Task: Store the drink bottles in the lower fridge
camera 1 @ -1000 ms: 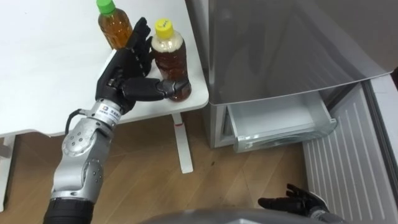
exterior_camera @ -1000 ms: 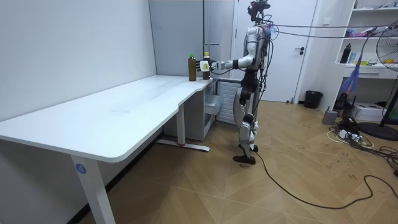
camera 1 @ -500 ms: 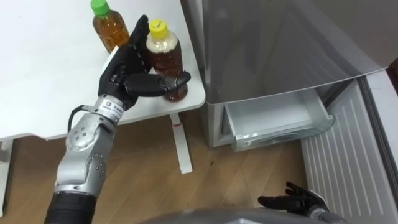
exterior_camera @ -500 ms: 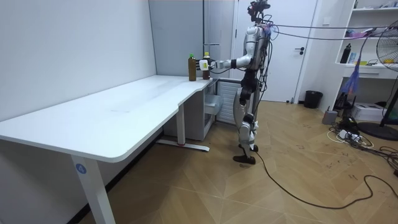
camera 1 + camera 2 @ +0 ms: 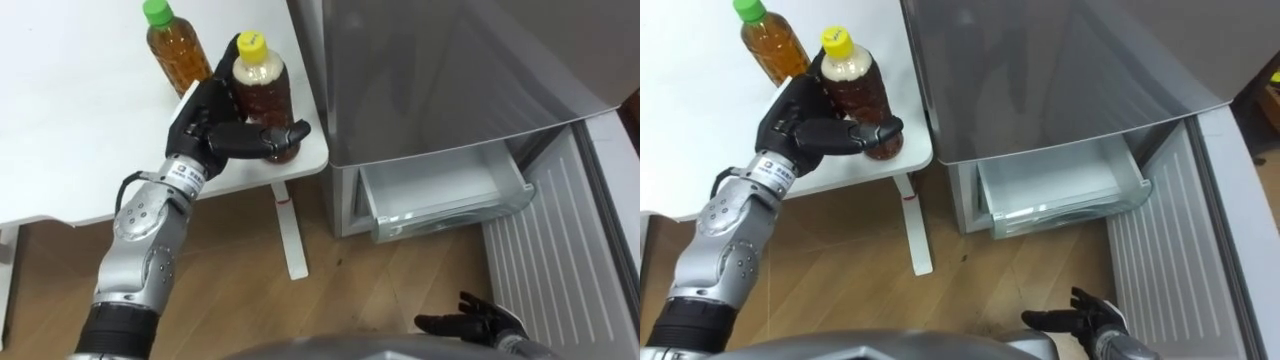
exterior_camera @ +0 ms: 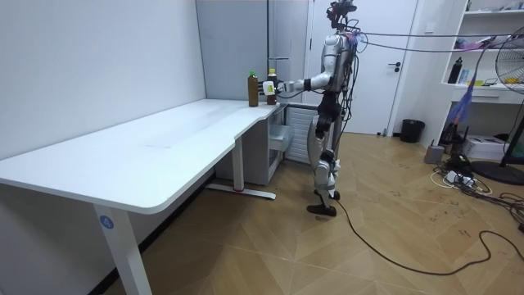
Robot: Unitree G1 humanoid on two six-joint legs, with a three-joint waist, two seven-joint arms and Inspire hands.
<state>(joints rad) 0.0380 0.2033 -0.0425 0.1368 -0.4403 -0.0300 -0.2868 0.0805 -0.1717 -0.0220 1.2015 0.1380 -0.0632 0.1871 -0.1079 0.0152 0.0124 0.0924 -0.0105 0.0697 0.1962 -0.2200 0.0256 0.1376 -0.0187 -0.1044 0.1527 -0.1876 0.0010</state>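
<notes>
A yellow-capped bottle (image 5: pixel 260 85) of brown drink stands near the corner of the white table (image 5: pixel 70 130). My left hand (image 5: pixel 205 125) is open around it: the thumb lies across its lower front and the fingers rise behind it. A green-capped bottle (image 5: pixel 170 55) of amber drink stands just behind and to the left, untouched. My right hand (image 5: pixel 470 322) hangs low at the bottom edge, fingers spread and holding nothing. In the room view I stand at the table's far end beside the fridge, left arm stretched to the bottles (image 6: pixel 268 88).
The grey fridge (image 5: pixel 440 70) stands right of the table. Its lower drawer (image 5: pixel 440 195) is pulled out and holds nothing, and the lower door (image 5: pixel 560 250) swings open to the right. A table leg (image 5: pixel 290 235) stands on wooden floor below the corner.
My left hand has moved slightly further around the yellow-capped bottle; the thumb now reaches further across its front. The view has shifted slightly. The right hand has stayed still.
</notes>
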